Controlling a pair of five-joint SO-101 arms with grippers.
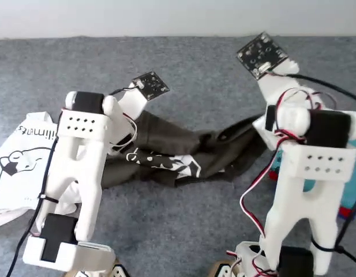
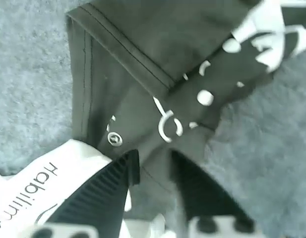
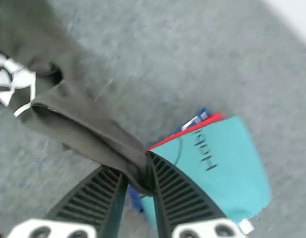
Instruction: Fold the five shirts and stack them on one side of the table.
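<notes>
The left gripper is open and the right gripper pinches an edge of the dark shirt (with white print).

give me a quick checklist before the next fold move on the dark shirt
1. right claw shut on dark shirt: ok
2. left claw grip on dark shirt: not ok, claw open
3. dark shirt lying flat: not ok, bunched and creased
4. dark shirt apart from white shirt: not ok, they meet by the left claw
5. teal shirt outside right claw's grip: ok
</notes>
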